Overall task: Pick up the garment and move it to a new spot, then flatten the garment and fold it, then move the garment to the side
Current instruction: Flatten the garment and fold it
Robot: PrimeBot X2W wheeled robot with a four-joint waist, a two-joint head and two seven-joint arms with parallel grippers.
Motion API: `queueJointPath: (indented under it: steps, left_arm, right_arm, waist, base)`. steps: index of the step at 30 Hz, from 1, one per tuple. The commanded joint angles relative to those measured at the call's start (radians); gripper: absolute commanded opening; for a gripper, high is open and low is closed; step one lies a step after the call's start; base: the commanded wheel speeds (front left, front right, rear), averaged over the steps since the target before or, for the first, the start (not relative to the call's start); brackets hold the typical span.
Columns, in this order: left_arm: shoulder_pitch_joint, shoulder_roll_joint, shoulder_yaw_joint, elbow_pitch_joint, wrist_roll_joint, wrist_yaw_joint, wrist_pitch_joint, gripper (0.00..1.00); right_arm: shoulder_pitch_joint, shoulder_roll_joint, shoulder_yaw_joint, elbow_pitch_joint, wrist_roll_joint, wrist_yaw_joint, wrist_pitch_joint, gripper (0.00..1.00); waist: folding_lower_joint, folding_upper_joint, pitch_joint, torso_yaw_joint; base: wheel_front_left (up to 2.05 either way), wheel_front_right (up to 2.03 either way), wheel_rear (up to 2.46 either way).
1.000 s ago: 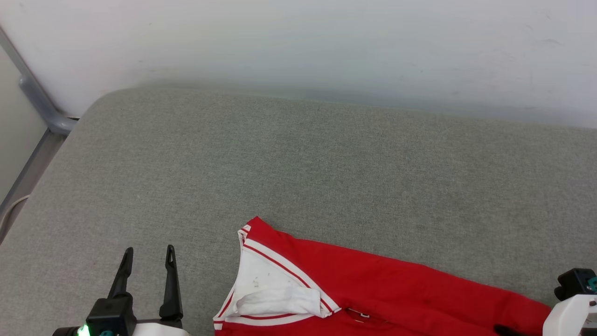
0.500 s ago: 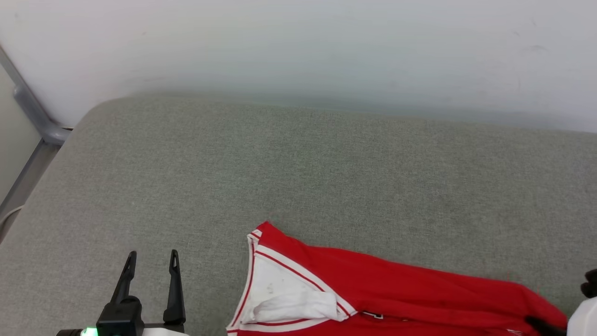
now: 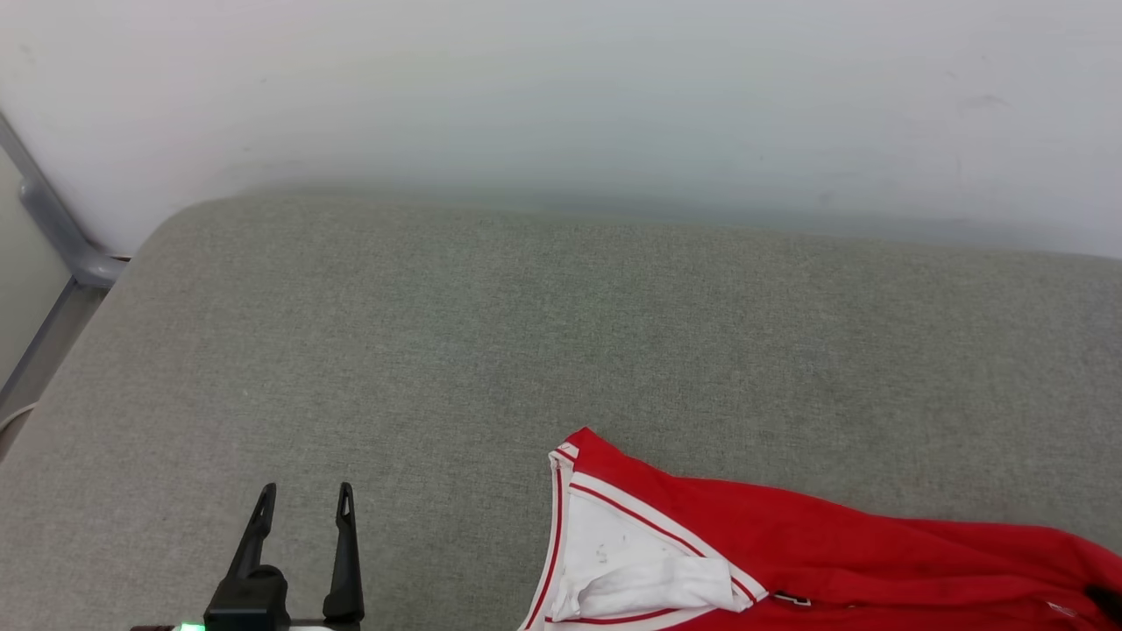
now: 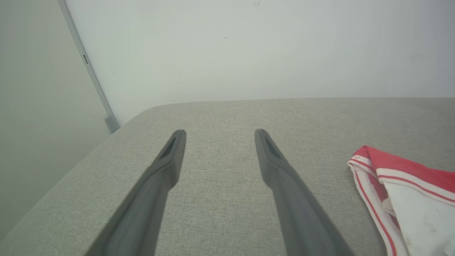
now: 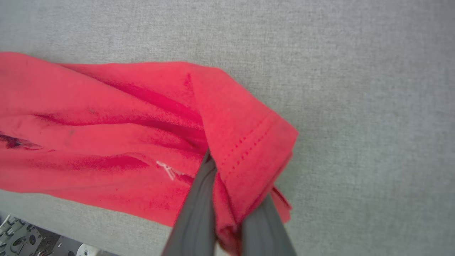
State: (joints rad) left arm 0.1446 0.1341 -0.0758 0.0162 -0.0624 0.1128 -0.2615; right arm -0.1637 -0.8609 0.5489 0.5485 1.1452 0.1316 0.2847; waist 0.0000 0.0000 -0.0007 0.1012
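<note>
The garment (image 3: 833, 552), a red shirt with a white collar area and red-and-white striped trim, lies crumpled on the grey cushion (image 3: 526, 333) at the head view's lower right. My right gripper (image 5: 231, 185) is shut on its red stitched hem, with folds of cloth bunched over the fingers (image 5: 199, 202). At the lower left my left gripper (image 3: 305, 491) hangs open over bare cushion, well to the left of the shirt. In the left wrist view that left gripper (image 4: 219, 133) has nothing between its fingers, and the garment's (image 4: 408, 174) striped collar end lies to the right.
A pale wall (image 3: 561, 88) rises behind the cushion. A grey metal bar (image 3: 53, 228) runs down past the cushion's rounded far left corner. Wide bare cushion stretches ahead of and between both grippers.
My right gripper has shut on the hem and dragged the garment to the right; the collar end slid away from the left gripper. The head view tilted slightly. The left gripper stayed open.
</note>
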Motion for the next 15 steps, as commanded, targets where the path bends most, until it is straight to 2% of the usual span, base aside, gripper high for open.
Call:
queueJointPath:
  steps: [1,9,15]
  left_arm:
    - [0.015,-0.005,0.006,0.002,0.007,-0.005,-0.005,1.0]
    - [0.035,-0.017,0.021,0.008,0.019,-0.018,-0.005,1.0]
    - [0.028,-0.023,0.027,0.011,0.029,-0.027,-0.005,1.0]
  right_arm:
    - [0.0,-0.004,-0.006,-0.01,0.011,-0.002,-0.006,0.0]
    - [0.043,-0.016,-0.022,-0.198,0.016,-0.001,-0.016,0.0]
    - [0.045,0.013,-0.021,-0.37,-0.029,-0.001,0.007,0.0]
  waist:
    - [0.0,0.0,-0.004,-0.001]
    - [0.0,0.0,-0.02,-0.015]
    - [0.0,0.0,-0.018,-0.017]
  base:
    - [0.0,0.0,0.0]
    - [0.0,0.0,0.0]
    - [0.0,0.0,0.0]
